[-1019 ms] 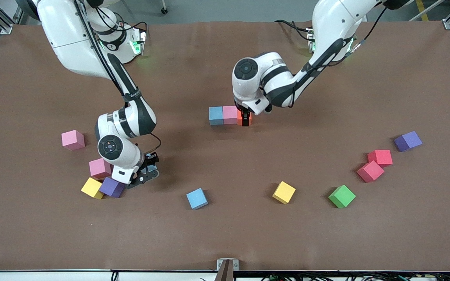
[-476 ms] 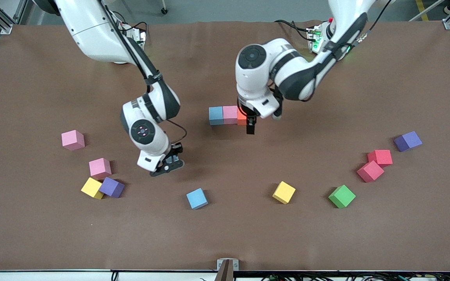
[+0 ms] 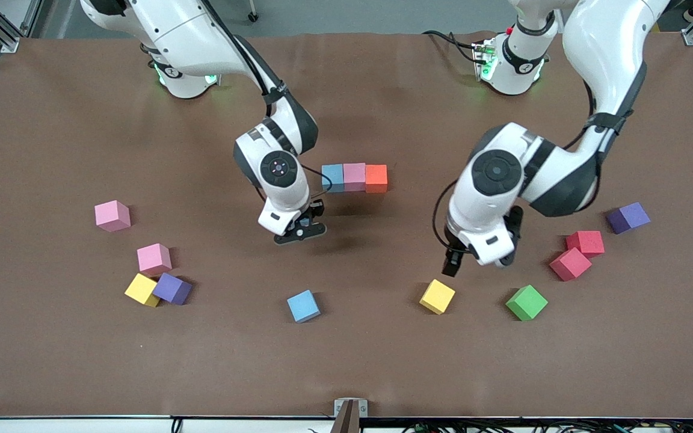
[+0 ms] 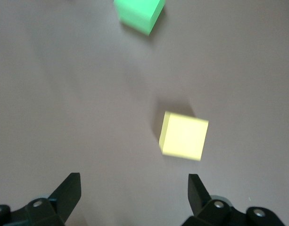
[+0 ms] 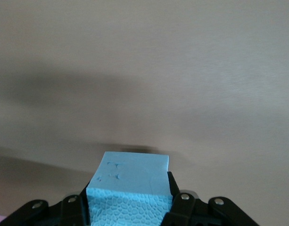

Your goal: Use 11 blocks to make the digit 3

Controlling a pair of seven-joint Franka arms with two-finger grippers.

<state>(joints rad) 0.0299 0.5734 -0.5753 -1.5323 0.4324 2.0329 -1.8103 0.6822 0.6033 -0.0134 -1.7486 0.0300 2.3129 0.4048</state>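
Observation:
A row of three blocks lies mid-table: light blue (image 3: 332,178), pink (image 3: 354,177), orange (image 3: 376,178). My right gripper (image 3: 298,231) hangs over bare table close to the row's blue end. It is shut on a light blue block (image 5: 130,188), which fills the space between its jaws (image 5: 127,200). My left gripper (image 3: 452,264) is open over the table beside a loose yellow block (image 3: 437,296). The left wrist view shows that yellow block (image 4: 184,135) ahead of the empty gripper (image 4: 135,182), with the green block (image 4: 138,14) farther off.
Loose blocks lie around. Toward the right arm's end are two pink (image 3: 112,215) (image 3: 154,258), a yellow (image 3: 141,289) and a purple (image 3: 172,288). A light blue (image 3: 303,306) is near the front. Toward the left arm's end are green (image 3: 526,302), two red (image 3: 585,242) (image 3: 570,264) and purple (image 3: 628,217).
My left gripper has left the orange block at the row's end and swung over to the yellow block. My right gripper has travelled from the pink, yellow and purple cluster toward the row, shut throughout.

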